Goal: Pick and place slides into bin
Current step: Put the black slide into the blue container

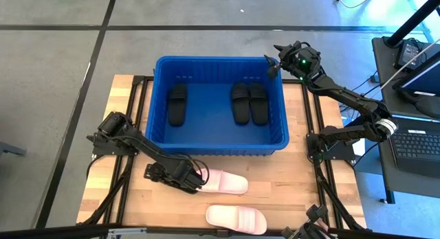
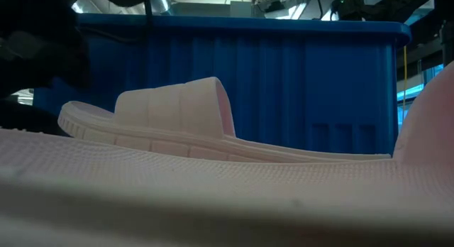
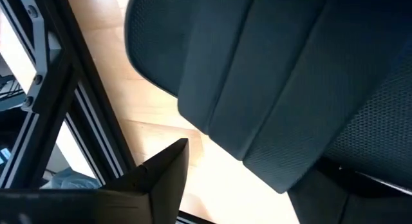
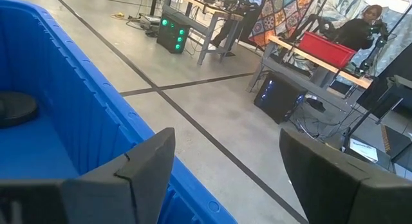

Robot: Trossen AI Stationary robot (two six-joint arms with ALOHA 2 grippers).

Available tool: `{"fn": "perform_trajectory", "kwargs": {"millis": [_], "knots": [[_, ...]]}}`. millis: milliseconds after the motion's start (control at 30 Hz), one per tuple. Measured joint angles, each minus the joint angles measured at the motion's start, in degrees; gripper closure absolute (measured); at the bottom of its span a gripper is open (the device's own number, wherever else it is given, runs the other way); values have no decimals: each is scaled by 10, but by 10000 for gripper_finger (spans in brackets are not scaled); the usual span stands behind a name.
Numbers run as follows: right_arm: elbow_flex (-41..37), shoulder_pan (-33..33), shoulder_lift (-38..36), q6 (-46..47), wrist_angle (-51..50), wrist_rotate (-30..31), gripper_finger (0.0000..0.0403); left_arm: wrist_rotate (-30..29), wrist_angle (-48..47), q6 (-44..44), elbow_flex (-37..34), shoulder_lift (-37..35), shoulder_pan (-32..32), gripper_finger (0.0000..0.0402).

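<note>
Three matte black slides (image 1: 177,104) lie flat in the blue ribbed bin (image 1: 218,143); two pale pink slides (image 1: 223,181) rest on the table (image 1: 289,191) before it. The left claw (image 1: 199,178) stands wide at a fourth black slide; the right claw (image 1: 271,62) hangs wide over the bin's far corner.

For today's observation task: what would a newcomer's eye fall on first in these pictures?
The blue bin at the table's far middle, with three black slides lying in it. Next, two pale pink slides on the bare wood in front. The left gripper is at a fourth black slide; the right gripper hovers open over the bin's far right corner.
</note>
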Motion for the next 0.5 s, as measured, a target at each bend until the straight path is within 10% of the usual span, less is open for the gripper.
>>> {"fn": "perform_trajectory", "kwargs": {"millis": [500], "knots": [[0, 0, 0, 0, -2, 0, 124, 7, 13, 0, 0, 0, 1, 339]]}}
